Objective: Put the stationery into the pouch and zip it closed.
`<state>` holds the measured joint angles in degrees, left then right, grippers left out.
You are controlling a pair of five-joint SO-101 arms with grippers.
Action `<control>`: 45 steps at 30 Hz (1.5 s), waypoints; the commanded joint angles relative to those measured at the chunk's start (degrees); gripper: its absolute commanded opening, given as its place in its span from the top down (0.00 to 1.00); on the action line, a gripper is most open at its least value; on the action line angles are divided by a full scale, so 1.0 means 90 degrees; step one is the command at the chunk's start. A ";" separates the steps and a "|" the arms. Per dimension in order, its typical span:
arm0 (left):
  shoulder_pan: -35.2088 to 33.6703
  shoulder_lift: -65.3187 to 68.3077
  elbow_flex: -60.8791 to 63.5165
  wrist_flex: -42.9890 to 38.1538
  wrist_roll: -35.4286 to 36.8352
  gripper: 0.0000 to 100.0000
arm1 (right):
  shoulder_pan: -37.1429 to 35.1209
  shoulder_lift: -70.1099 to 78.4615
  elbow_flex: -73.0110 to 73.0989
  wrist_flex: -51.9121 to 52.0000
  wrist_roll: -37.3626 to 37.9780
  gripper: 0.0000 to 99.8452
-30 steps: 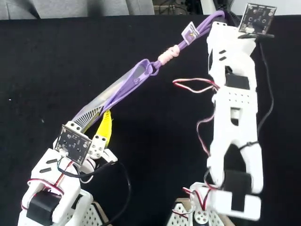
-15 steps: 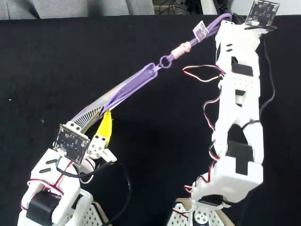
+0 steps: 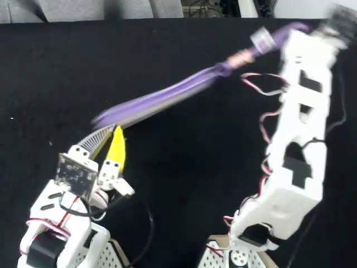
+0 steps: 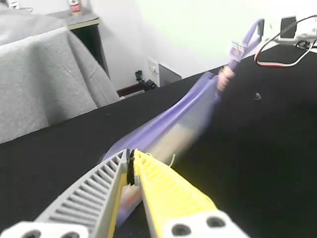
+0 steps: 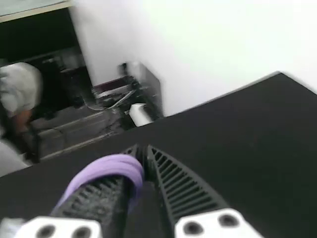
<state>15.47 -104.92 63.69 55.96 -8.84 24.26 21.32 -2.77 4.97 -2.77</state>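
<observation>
The purple pouch (image 3: 162, 100) hangs stretched in the air between both arms, blurred. At its near end my left gripper (image 3: 109, 134), with one grey and one yellow finger, is shut on nothing. A pink bead (image 3: 241, 56) and a small tag (image 3: 261, 38) hang on the purple strap (image 3: 279, 33) at the pouch's far end. My right gripper (image 3: 301, 29) is shut on that strap; its loop (image 5: 106, 171) wraps over one black finger beside the closed tips of the gripper (image 5: 144, 151). Something pale shows faintly through the pouch's side (image 4: 173, 141).
The black table (image 3: 184, 167) spreads under both arms. A grey cloth (image 4: 44, 74) lies behind the table's far edge. Loose red and white wires (image 3: 262, 84) hang along the right arm. Shelves and boxes (image 5: 109, 99) stand beyond the table.
The right arm has swung to the right, pulling the strap and the pouch's far end along. The pouch has flattened out, and the left gripper has shifted a little left.
</observation>
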 commanded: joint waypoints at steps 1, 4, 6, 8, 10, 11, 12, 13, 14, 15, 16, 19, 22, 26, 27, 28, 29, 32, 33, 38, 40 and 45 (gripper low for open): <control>0.0005 -0.0020 -0.0337 0.0020 0.0078 0.97 | 0.0244 0.0015 -0.0591 -0.0166 -0.0068 0.99; 0.0005 -0.0010 -0.0337 0.0020 0.0088 0.97 | 0.0166 0.0054 -0.0757 0.0186 -0.0068 0.99; 0.0005 -0.0010 -0.0327 0.0020 0.0088 0.97 | 0.0049 0.0034 -0.0913 0.0488 -0.0068 0.99; -0.0005 -0.0010 -0.0308 0.0020 0.0088 0.97 | -0.0078 0.0034 -0.1040 0.0752 -0.0059 0.99; -0.0005 -0.0010 -0.0181 -0.0029 0.0088 0.97 | -0.0215 0.0034 -0.1079 0.0899 0.0020 0.99; -0.0005 0.0000 -0.0112 -0.0039 0.0088 0.97 | -0.0293 0.0034 -0.1079 0.0957 0.0166 0.99; -0.0005 0.0000 -0.0044 -0.0049 0.0088 0.97 | -0.0400 0.0034 -0.1079 0.1016 0.0342 0.99; -0.0005 0.0000 0.0024 -0.0049 0.0088 0.97 | -0.0498 0.0034 -0.1089 0.1114 0.0527 0.99; -0.0005 0.0000 0.0073 -0.0068 0.0088 0.97 | -0.0615 0.0034 -0.1118 0.1241 0.0684 0.99; -0.0005 0.0010 0.0132 -0.0127 0.0088 0.97 | -0.0742 0.0024 -0.1118 0.1377 0.0840 0.99; -0.0005 0.0010 0.0220 -0.0176 0.0088 0.97 | -0.0860 0.0024 -0.1128 0.1514 0.0967 0.99; -0.0015 0.0010 0.0503 -0.0234 0.0088 0.97 | -0.1211 0.0024 -0.1128 0.1954 0.1270 0.99; -0.0015 0.0010 0.0728 -0.0234 0.0088 0.97 | -0.1455 -0.0093 -0.1109 0.2491 0.1524 0.99; -0.0034 0.0010 0.1001 -0.0234 0.0088 0.97 | -0.1661 -0.0562 -0.1070 0.3243 0.1534 0.98; -0.0024 0.0010 0.1060 -0.0244 0.0088 0.97 | -0.1729 -0.0698 -0.1070 0.3429 0.1534 0.98; -0.0024 0.0010 0.1118 -0.0264 0.0088 0.97 | -0.1807 -0.0825 -0.1070 0.3624 0.1534 0.98; -0.0024 0.0010 0.1197 -0.0371 0.0088 0.97 | -0.1875 -0.0943 -0.1070 0.3839 0.1524 0.98; -0.0063 0.0020 0.1538 -0.0606 0.0088 0.97 | -0.2002 -0.1226 -0.1070 0.4396 0.1153 0.92; -0.0063 0.0020 0.1675 -0.0645 0.0088 0.97 | -0.2032 -0.1294 -0.1070 0.4513 0.1026 0.89; -0.0015 0.0020 0.2037 -0.0664 0.0088 0.97 | -0.2071 -0.1626 -0.1070 0.5099 0.0977 0.76; -0.0015 0.0020 0.2125 -0.0635 0.0088 0.97 | -0.2120 -0.1763 -0.1070 0.5314 0.0977 0.74; -0.0063 0.0020 0.2398 -0.0635 0.0088 0.97 | -0.2452 -0.2252 -0.1109 0.5919 0.0977 0.72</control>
<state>15.12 -104.31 84.62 51.21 -8.92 4.48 6.64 -9.36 55.69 6.64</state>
